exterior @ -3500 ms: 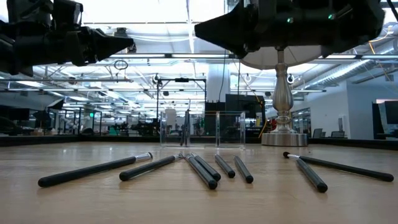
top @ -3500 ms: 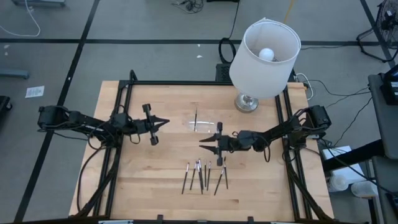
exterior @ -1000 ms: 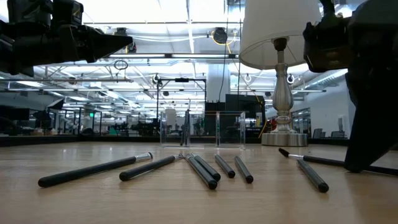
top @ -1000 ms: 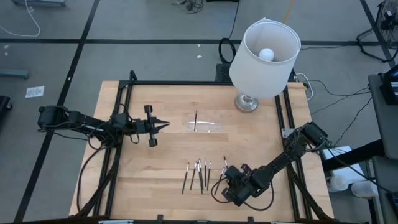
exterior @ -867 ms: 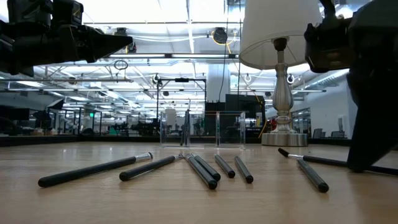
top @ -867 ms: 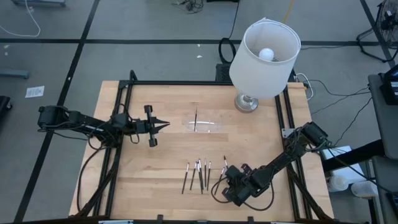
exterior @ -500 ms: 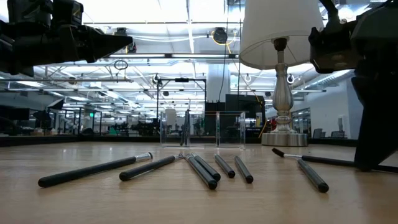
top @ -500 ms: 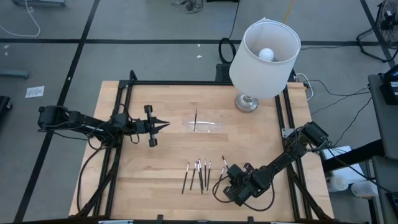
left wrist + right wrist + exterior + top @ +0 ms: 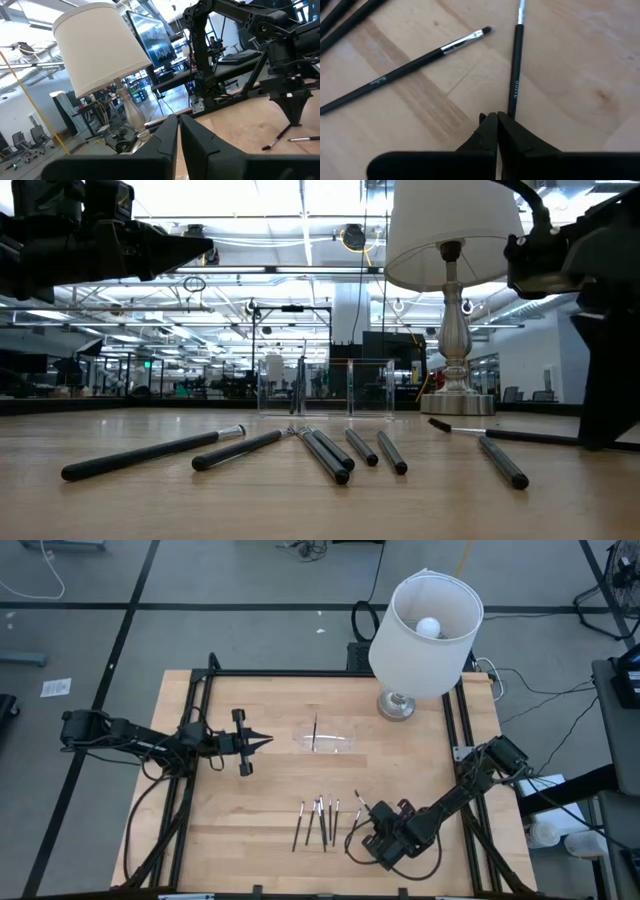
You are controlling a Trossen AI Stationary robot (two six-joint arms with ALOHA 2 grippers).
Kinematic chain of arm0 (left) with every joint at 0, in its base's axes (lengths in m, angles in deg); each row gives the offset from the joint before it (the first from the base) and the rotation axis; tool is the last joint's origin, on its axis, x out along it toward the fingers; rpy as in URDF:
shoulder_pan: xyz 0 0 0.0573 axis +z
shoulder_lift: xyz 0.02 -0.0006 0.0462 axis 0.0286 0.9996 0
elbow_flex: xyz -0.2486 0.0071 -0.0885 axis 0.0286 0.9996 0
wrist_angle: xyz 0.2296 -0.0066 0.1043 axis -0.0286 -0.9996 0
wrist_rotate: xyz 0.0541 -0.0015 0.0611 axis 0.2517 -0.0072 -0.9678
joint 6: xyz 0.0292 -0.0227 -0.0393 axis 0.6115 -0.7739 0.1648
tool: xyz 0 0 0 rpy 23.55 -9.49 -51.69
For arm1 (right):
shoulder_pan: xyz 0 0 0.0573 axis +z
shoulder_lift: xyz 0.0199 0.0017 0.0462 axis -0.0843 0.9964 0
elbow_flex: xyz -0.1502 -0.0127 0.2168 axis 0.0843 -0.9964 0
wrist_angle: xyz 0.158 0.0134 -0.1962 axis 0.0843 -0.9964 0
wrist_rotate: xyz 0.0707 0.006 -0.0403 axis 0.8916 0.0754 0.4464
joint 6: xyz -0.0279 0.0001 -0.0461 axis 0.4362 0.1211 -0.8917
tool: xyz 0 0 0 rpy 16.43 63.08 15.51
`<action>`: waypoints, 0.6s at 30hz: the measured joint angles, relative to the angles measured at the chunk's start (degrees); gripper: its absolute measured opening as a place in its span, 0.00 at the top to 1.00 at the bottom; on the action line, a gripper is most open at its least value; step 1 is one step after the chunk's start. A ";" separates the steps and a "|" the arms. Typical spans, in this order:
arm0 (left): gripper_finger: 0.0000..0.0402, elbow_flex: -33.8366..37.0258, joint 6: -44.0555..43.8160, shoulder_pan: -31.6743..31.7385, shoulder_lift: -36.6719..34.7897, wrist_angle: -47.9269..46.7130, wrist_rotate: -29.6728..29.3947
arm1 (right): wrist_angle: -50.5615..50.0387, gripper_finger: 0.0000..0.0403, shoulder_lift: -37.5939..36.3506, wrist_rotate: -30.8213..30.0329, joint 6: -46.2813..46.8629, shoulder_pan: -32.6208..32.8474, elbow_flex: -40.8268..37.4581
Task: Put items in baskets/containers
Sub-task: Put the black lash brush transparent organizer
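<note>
Tabletop [image 9: 250, 810] of pale wood seen from above, with a white-shaded lamp [image 9: 425, 630] at its far right corner.

Clear tray [image 9: 345, 748]: a short way from the lamp's base, toward the left arm, with one brush [image 9: 315, 730] standing inside.

Loose brushes [image 9: 320, 822]: a close row of thin dark sticks flat on the wood, well apart from the lamp, toward the near edge.

Separate brush [image 9: 516, 65]: just beside that row, on the lamp's side, slightly angled, bristle end toward the lamp.

Right hand [image 9: 364, 817]: low over the wood, farther from the lamp than the separate brush, pointing steeply down. Fingers [image 9: 490, 125] pressed together, tips right at the handle end of that brush, nothing pinched between them.

Left hand [image 9: 262, 740]: raised above the wood beyond the tray from the lamp, pointing toward both. Fingers [image 9: 165, 135] all but pressed together, a thin slit between, empty.
</note>
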 joint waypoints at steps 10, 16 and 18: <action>0.92 0.00 0.02 0.00 0.00 0.00 0.00 | -0.51 1.00 0.06 -2.75 0.16 -0.19 -0.04; 0.92 0.00 0.04 0.00 0.00 0.00 0.00 | 2.40 1.00 -0.61 -2.74 -1.75 -0.29 -0.15; 0.92 0.00 0.04 0.00 0.00 0.00 -0.02 | 4.45 1.00 -0.77 -2.88 -3.86 -0.43 -0.08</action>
